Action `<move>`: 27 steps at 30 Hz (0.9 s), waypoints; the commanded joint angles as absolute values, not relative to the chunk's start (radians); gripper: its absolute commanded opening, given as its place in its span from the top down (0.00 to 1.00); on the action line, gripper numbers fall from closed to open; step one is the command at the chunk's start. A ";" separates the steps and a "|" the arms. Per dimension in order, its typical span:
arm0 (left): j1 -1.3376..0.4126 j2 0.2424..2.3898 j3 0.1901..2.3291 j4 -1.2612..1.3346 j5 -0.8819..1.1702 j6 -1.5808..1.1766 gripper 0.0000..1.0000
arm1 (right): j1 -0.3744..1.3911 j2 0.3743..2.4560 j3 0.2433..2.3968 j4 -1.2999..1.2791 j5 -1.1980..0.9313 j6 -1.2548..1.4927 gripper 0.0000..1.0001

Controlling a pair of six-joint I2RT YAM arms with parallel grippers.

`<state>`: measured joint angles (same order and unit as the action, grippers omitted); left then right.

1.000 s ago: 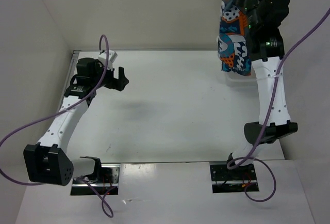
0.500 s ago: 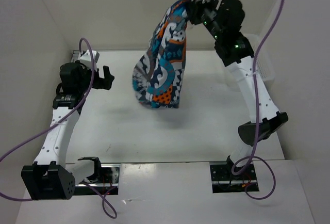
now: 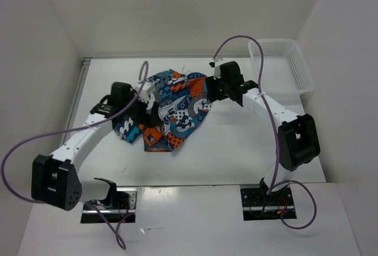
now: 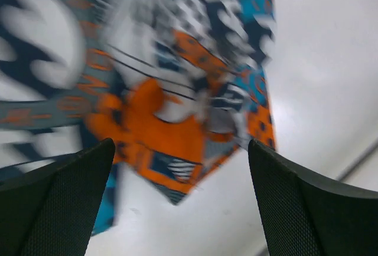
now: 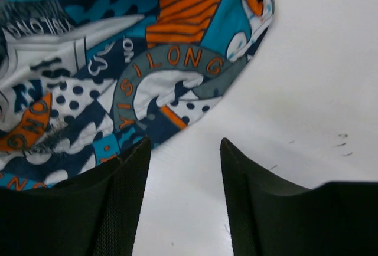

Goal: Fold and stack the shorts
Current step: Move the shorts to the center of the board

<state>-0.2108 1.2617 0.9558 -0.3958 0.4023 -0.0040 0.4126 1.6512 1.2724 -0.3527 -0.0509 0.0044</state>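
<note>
- The shorts (image 3: 174, 111) lie on the white table (image 3: 236, 144) as a loose, rumpled heap left of centre. They are spread a little but wrinkled, with no clean crease visible.
- By my reading the folding proper is not yet done. The cloth needs flattening first, then folding, then stacking. No finished pile shows anywhere in view.
- A white mesh basket (image 3: 280, 61) stands at the far right corner, well apart from the shorts. Nothing can be seen inside it.
- The left gripper (image 3: 147, 101) is low over the left part of the heap, its arm reaching in from the near left. In its wrist view the fingers (image 4: 59, 203) stand wide apart with blurred print below them — released, holding nothing.
- The right gripper (image 3: 214, 88) sits at the far right edge of the fabric, its arm bent back toward the right side of the table. Its fingers (image 5: 127, 203) are parted with bare table between them — also released. The curved hem of the shorts lies just beyond the tips.
</note>
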 commanded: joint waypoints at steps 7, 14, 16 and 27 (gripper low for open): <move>-0.498 1.457 0.960 -0.329 0.281 0.000 0.00 | 0.282 1.849 1.508 -0.206 -0.042 0.100 0.54; -0.499 1.546 1.055 -0.310 0.241 0.000 0.00 | 0.262 2.060 1.679 -0.215 -0.061 0.167 0.54; -0.499 1.572 1.091 -0.319 0.277 0.000 0.00 | 0.262 2.098 1.709 -0.215 -0.061 0.178 0.52; -0.499 1.629 0.988 -0.288 0.249 0.000 0.03 | 0.262 2.256 1.747 -0.215 -0.071 0.276 0.24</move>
